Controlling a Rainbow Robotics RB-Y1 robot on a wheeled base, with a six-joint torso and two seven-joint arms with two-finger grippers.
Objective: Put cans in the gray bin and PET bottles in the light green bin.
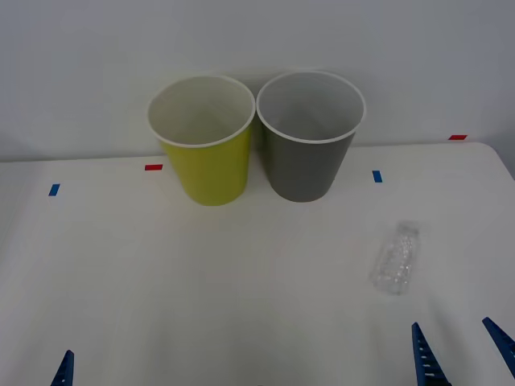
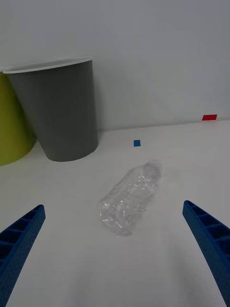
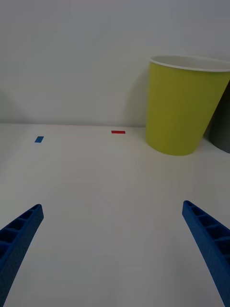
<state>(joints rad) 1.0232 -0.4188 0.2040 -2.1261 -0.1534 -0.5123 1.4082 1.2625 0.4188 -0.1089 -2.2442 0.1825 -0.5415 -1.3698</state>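
Note:
A small clear ribbed PET bottle [image 1: 395, 259] lies on its side on the white table at the right, its cap end toward the back wall. My right gripper [image 1: 463, 354] stands open just short of it at the table's near edge; in the right wrist view the bottle [image 2: 128, 198] lies ahead between the spread blue fingers [image 2: 211, 249]. The light green bin [image 1: 205, 141] and the gray bin [image 1: 308, 137] stand upright side by side at the back centre. My left gripper [image 3: 115, 254] is open near the front left, nothing in it. No cans are in sight.
Small blue tape marks [image 1: 376, 176] and red tape marks [image 1: 153, 167] lie on the table [image 1: 201, 281]. A white wall rises right behind the bins. The table's right edge runs well clear of the bottle's side.

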